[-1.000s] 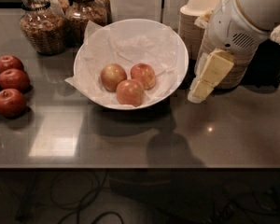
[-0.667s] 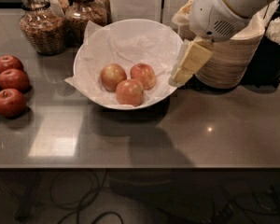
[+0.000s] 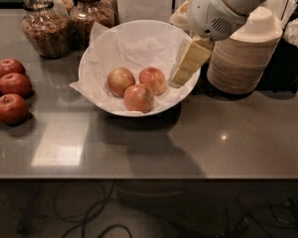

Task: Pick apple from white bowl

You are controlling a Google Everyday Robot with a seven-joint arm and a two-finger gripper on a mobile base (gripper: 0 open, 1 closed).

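The white bowl (image 3: 95, 58), lined with crinkled white paper, stands in the middle of the counter. Three red-orange and yellow apples lie in it: one on the left (image 3: 120, 81), one on the right (image 3: 153, 80), one in front (image 3: 138, 98). My gripper (image 3: 185, 66) hangs from the white arm (image 3: 223, 9) at the upper right. Its cream fingers (image 3: 189, 59) reach down over the bowl's right rim, just right of the right-hand apple and above it. It holds nothing that I can see.
Several darker red apples (image 3: 10, 90) lie at the counter's left edge. Two glass jars (image 3: 42, 26) of dry food stand behind the bowl on the left. A stack of beige paper bowls (image 3: 246, 58) stands right of the bowl, with a dark holder (image 3: 293, 48) beside it.
The arm and gripper have moved left, from in front of the beige bowl stack to over the white bowl's right rim. The apples have not moved.
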